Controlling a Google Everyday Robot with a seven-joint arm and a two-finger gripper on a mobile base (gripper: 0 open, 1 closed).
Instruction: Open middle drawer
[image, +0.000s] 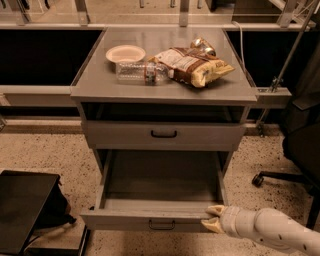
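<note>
The grey cabinet has its middle drawer pulled far out, with the empty inside showing and a small black bar handle at the centre of the front. My gripper is at the bottom right, on a white arm. Its cream fingertips sit at the right end of the drawer's front, apart from the handle. The fingers are just starting to open.
The drawer above sits nearly closed. On the cabinet top lie a plate, a plastic bottle, a chip bag and a can. A black box stands on the floor at left, and an office chair at right.
</note>
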